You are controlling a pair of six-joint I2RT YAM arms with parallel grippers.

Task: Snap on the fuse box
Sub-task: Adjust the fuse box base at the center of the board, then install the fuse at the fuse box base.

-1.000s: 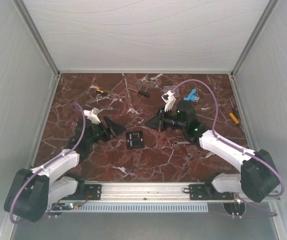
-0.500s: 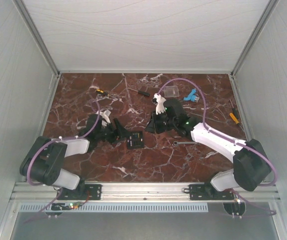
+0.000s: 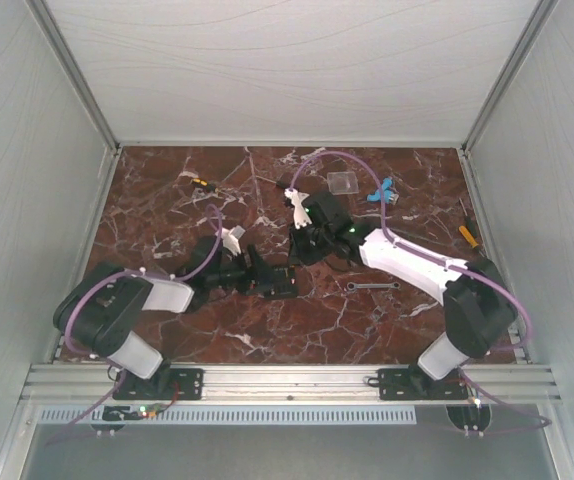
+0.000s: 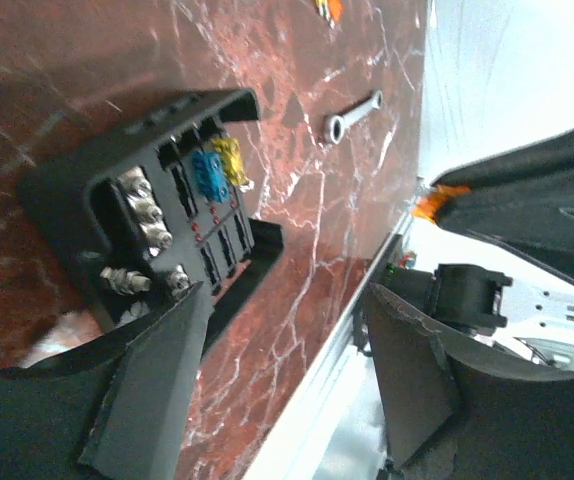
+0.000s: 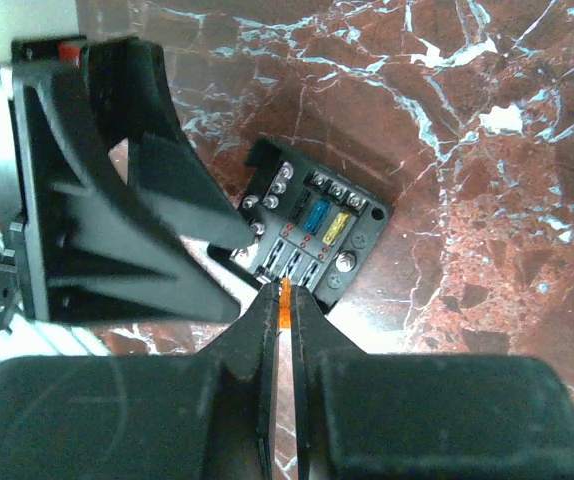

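The fuse box is a small black square box lying face up on the marble, with a blue and a yellow fuse in it. It also shows in the left wrist view. My left gripper is open; one finger rests against the box's edge and the other stands off to the side. My right gripper is shut on a small orange fuse, just above the box's near edge. In the top view both grippers, left and right, meet at the table's middle.
A flat clear plastic plate and a blue part lie at the back. A small wrench lies right of the box. Screwdrivers lie at the back left and far right. White walls enclose the table.
My left arm has swung right until its gripper reached the fuse box. My right arm has moved left and forward, bringing the orange fuse over the box.
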